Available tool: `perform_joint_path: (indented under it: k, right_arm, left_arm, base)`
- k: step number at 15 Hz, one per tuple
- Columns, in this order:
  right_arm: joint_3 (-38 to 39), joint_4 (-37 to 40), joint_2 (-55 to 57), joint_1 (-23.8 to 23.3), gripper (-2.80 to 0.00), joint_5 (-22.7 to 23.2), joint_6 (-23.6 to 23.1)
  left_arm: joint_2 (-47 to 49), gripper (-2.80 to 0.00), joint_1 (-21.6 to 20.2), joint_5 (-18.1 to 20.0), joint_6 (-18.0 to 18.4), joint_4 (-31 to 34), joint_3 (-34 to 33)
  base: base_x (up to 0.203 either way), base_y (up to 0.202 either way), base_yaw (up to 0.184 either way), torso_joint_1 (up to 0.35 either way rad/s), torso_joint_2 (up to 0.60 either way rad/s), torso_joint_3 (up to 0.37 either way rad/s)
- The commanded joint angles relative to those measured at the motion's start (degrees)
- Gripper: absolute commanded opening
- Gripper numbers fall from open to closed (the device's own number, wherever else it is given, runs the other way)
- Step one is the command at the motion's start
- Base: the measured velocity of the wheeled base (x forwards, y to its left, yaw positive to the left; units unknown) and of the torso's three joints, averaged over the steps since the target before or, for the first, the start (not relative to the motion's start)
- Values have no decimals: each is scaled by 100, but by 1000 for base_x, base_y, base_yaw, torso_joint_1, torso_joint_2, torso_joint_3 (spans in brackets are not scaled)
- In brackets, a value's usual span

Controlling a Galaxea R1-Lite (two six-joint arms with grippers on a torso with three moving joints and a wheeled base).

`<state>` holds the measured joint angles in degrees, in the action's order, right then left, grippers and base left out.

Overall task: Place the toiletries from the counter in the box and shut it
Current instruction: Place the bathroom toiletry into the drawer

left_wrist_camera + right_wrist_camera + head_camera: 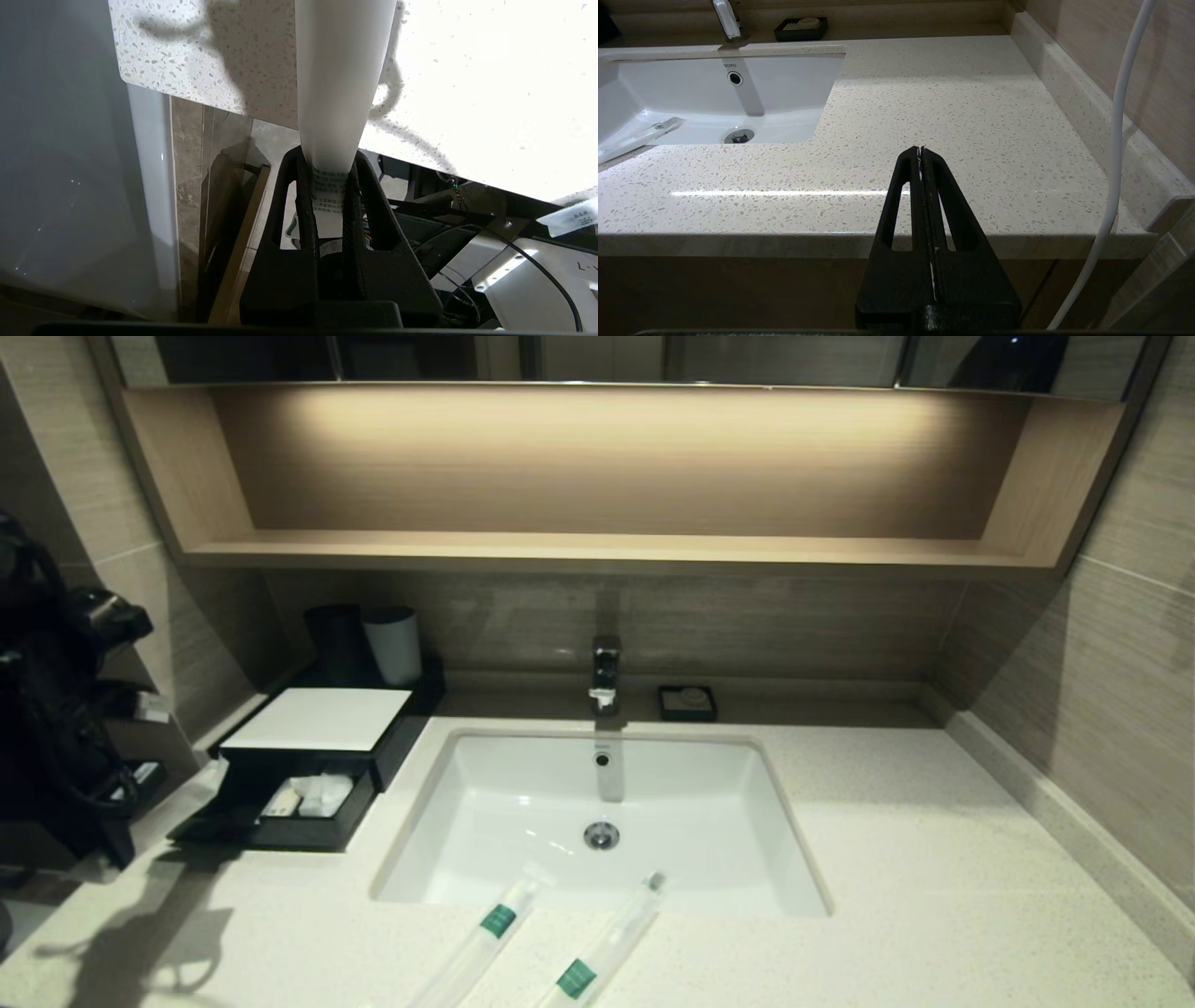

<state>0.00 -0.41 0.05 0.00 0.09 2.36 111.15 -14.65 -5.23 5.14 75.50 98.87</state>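
Note:
Two toiletries in clear sleeves with green bands (498,920) (597,952) lie on the counter (934,859), across the front rim of the sink (523,784); one also shows in the right wrist view (640,135). The black box (317,719) stands at the back left with its front drawer (280,807) pulled out and white items inside. My left gripper (329,161) is shut on a third sleeved toiletry (343,70), held over the counter's left front corner. My right gripper (921,150) is shut and empty, just off the counter's front edge on the right.
A faucet (605,672) and a small black soap dish (687,702) stand behind the sink. Two cups (338,644) (392,644) stand behind the box. A wooden shelf (597,546) hangs above. A white cable (1115,163) runs beside the right gripper. Walls close in the right side.

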Motion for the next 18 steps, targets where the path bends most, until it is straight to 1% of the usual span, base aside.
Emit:
perform_joint_path:
  k: [1, 6, 10, 12, 15, 18]
  right_arm:
    - [0, -2, 4, 0, -280, 0, 1]
    - [0, -2, 4, 0, -280, 0, 1]
    - [0, -2, 4, 0, -280, 0, 1]
    - [0, -2, 4, 0, -280, 0, 1]
    - [0, -2, 4, 0, -280, 0, 1]
    - [0, -2, 4, 0, -280, 0, 1]
  left_arm:
    - [202, -280, -2, -4, 4, 48, 100]
    - [523, -280, -2, 4, 4, 87, 460]
    - [873, -280, -2, 36, -4, 427, 896]
    - [964, -280, -2, 39, 4, 378, 934]
    - [1164, -280, -2, 57, -5, 399, 1221]
    - [1335, -280, 19, 48, 4, 214, 1266]
  base:
    - [0, 0, 0, 0, 0, 0]
    - [0, 0, 0, 0, 0, 0]
    - [0, 0, 0, 0, 0, 0]
    - [0, 0, 0, 0, 0, 0]
    - [0, 0, 0, 0, 0, 0]
    - [0, 0, 0, 0, 0, 0]
